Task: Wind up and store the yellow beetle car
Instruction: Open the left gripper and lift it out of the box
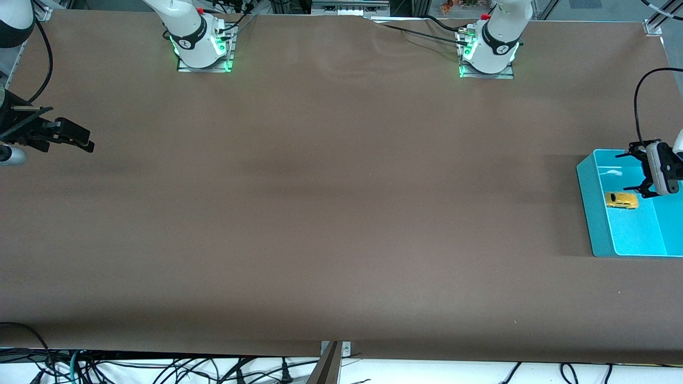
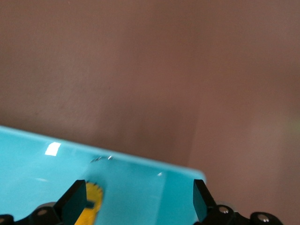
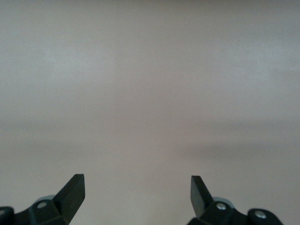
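Lying where: yellow beetle car (image 1: pixel 621 200) rests inside the turquoise bin (image 1: pixel 597 224) at the tabletop (image 1: pixel 320 213) edge by the left arm's end, long axis pointing toward that edge.
Left pincer (image 1: pixel 637 173): spread open, empty, over the bin, just above the car.
Right pincer (image 1: pixel 80 140): open, waiting over the right arm's edge.
Surfaces: glossy rounded car, smooth plastic bin, matte brown tabletop.

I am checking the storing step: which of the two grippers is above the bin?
The left gripper: it hangs open over the turquoise bin holding the yellow car. The right gripper waits open over bare table.
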You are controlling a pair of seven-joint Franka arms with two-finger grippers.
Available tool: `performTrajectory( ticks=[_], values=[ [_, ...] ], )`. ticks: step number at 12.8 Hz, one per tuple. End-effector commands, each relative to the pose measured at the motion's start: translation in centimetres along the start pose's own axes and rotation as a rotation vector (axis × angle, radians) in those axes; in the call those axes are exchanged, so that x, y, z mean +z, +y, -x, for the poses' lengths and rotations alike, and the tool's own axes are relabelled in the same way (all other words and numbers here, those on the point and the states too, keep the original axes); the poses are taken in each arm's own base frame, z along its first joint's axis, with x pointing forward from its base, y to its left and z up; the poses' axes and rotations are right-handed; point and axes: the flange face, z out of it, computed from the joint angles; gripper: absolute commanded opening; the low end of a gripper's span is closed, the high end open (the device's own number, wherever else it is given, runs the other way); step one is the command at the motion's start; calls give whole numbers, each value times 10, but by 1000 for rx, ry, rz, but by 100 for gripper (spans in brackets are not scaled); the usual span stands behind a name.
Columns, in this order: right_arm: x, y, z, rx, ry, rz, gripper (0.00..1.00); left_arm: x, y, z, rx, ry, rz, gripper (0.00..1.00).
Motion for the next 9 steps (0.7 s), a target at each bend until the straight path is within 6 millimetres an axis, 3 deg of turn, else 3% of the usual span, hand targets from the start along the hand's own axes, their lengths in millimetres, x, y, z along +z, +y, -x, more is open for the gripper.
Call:
performTrajectory(
  ticks=[1, 5, 7, 9],
  values=[
    [-5, 0, -1, 1, 7, -13, 100, -21, 25, -82, -191, -2, 42, 100],
    [-4, 0, 0, 1, 1, -13, 100, -67, 73, -217, -495, -63, -43, 100],
    [-5, 1, 1, 4, 1, -13, 100, -94, 102, -257, -640, -87, -139, 100],
    [-5, 3, 1, 7, -1, -13, 100, -114, 123, -279, -805, -52, -190, 100]
  ],
)
